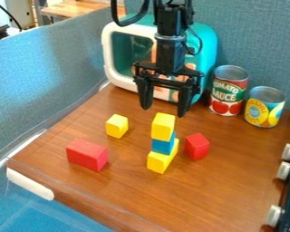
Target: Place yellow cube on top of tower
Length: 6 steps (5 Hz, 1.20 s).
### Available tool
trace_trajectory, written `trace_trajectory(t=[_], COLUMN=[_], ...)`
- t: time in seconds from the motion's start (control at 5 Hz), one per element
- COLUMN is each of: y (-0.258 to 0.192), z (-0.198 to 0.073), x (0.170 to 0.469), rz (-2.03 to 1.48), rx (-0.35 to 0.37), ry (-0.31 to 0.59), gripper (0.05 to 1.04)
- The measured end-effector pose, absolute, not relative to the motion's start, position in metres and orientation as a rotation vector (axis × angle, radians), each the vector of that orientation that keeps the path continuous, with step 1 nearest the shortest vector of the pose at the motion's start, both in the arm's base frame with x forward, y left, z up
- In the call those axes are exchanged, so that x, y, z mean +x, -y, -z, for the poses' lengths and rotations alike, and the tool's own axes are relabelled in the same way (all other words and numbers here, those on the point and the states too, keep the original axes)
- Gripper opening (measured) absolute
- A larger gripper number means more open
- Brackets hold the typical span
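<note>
My gripper hangs open at the upper middle, its fingers spread apart with nothing between them. Just below and in front of it stands the tower: a yellow block at the bottom, a blue block in the middle and a yellow cube on top. A separate yellow cube rests on the brown table to the left of the tower, apart from the gripper.
A red block lies at the left front, and a smaller red block is close to the tower's right. Two cans stand at the back right. A teal toy oven is behind the gripper.
</note>
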State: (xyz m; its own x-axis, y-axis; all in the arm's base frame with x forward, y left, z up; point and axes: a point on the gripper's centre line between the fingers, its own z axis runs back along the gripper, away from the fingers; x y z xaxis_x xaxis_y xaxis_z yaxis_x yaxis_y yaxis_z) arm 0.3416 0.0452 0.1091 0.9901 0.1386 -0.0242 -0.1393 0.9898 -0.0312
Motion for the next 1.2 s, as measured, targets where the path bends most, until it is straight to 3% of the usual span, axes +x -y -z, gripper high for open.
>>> trace_trajectory(t=[0.4, 1.0, 1.2], y=[-0.05, -0.075, -0.094], z=[-0.088, -0.096, -0.086], x=[0.352, 0.367, 0.371], rz=[-0.154, -0.254, -0.32], rx=[-0.07, -0.088, -0.096], ry=[-0.09, -0.07, -0.091], gripper=[0.999, 0.999, 0.999])
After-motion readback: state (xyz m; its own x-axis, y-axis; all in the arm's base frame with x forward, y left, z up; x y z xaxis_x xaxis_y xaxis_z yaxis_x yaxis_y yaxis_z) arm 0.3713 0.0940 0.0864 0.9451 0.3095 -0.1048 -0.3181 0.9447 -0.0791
